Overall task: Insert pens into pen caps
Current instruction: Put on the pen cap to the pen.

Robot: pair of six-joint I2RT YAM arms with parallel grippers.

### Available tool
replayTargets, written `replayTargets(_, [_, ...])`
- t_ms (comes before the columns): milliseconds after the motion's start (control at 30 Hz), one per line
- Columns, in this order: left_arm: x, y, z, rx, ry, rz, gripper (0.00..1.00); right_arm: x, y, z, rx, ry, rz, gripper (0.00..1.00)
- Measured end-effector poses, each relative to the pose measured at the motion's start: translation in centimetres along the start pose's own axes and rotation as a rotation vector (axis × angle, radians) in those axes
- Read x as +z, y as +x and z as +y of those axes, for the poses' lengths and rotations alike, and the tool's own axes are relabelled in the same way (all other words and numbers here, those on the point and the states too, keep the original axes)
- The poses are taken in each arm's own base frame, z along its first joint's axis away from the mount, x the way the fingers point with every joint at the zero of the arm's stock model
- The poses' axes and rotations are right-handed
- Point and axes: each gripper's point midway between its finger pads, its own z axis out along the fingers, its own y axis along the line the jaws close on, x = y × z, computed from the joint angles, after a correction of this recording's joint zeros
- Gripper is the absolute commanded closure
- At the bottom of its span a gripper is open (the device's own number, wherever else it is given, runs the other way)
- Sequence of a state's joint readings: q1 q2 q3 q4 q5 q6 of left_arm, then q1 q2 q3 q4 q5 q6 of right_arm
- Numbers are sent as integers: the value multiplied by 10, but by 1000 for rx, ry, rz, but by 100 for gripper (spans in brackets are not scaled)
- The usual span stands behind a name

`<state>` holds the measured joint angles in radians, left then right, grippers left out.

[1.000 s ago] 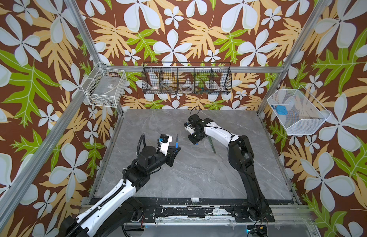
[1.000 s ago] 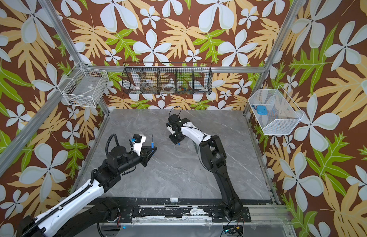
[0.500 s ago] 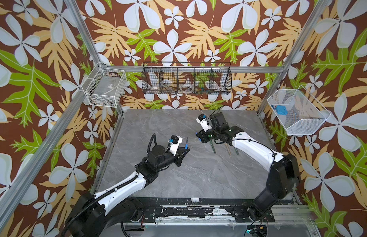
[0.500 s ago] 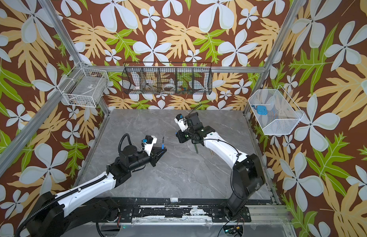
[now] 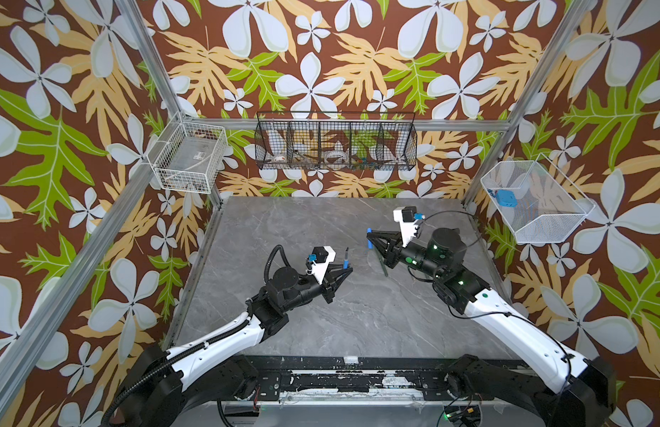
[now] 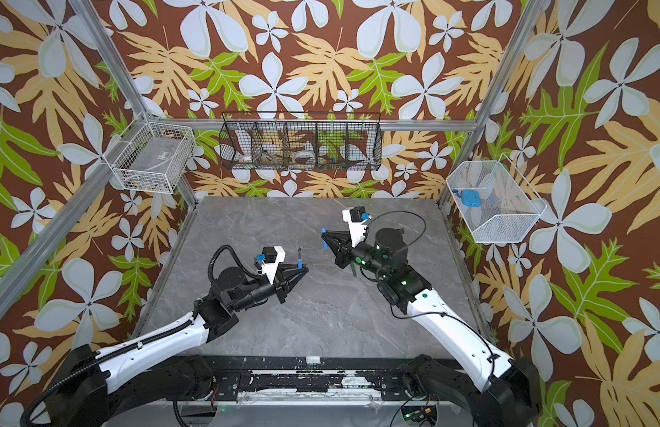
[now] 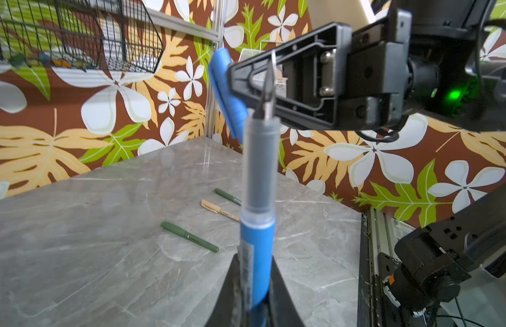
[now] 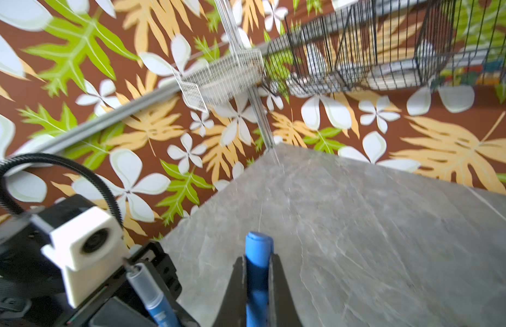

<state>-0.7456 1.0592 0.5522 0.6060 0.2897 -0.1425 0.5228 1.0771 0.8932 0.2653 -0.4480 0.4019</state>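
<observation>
The right claw (image 5: 371,237) has swung back, pinching the blue cap (image 5: 368,239) opposite the left claw (image 5: 347,267), which pinches the blue pen (image 7: 257,249). Green pens (image 7: 189,236) and a tan pen (image 7: 219,210) lie on the desk (image 7: 76,226), seemingly capped; only blue remains.

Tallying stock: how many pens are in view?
4: a blue pen in the left gripper; a green pen, a tan pen and a second green pen lying on the table. Others may be hidden.
</observation>
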Motion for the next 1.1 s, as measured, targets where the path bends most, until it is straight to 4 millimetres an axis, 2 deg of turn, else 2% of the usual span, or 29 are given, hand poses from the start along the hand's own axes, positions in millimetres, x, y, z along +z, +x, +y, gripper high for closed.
replayTargets(67, [-2,-5,-3,19,8,-15,100,-7,-12,9,-4,-32,-66,91])
replayTargets(167, [-4,-9,-5,26,13,-27,100,-11,-19,19,11,-86,-122,91])
replayTargets(400, [-9,-11,-10,31,33,-39,100,-5,-32,62,0,-257,-162,91])
replayTargets(600, [-9,-11,-13,32,52,-36,100,-1,-41,88,-32,-352,-176,91])
replayTargets(867, [-8,-12,-16,31,68,-32,100,9,-33,93,-38,-385,-146,90])
replayTargets(1100, [-7,-14,-17,32,76,-28,100,9,-36,102,-51,-423,-144,90])
